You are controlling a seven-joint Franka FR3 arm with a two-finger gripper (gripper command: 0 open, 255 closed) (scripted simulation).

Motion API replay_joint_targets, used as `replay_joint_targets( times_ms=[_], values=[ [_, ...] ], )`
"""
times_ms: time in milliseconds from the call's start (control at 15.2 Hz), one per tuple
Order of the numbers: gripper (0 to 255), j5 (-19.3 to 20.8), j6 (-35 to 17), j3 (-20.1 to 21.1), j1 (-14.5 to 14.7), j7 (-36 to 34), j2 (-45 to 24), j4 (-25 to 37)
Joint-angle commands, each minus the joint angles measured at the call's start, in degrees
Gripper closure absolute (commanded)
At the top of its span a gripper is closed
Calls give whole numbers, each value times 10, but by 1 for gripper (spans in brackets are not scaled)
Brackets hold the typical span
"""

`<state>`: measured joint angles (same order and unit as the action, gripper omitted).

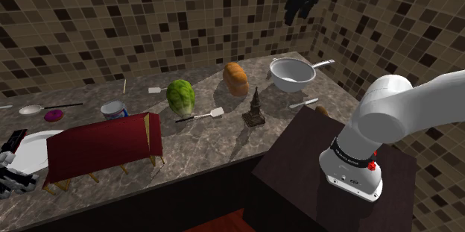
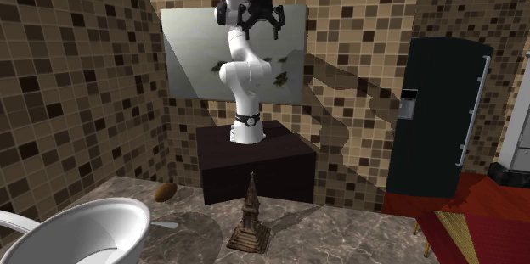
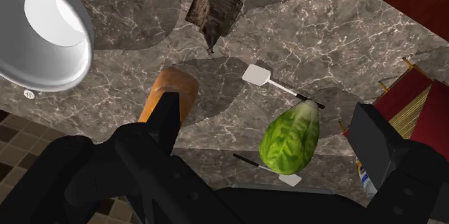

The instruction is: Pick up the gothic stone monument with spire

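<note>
Monument point(image 1: 255, 110) upright on marble counter point(image 1: 209, 137), fingers point(image 3: 164, 122) apart

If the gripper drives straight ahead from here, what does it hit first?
Most likely the green cabbage, lying ahead of the gripper between its open fingers, or the marble counter right beside it; depth from this height is unclear. The spired monument sits well off that line.
</note>
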<state>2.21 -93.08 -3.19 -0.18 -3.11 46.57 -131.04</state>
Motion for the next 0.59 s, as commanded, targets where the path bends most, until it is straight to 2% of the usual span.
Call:
replay_joint_targets(
  times_ms=[0,528],
  values=[
    [0,0,0,0,0,0,0,0],
    [0,36,-143,-83,26,155,2,-141]
  ],
)
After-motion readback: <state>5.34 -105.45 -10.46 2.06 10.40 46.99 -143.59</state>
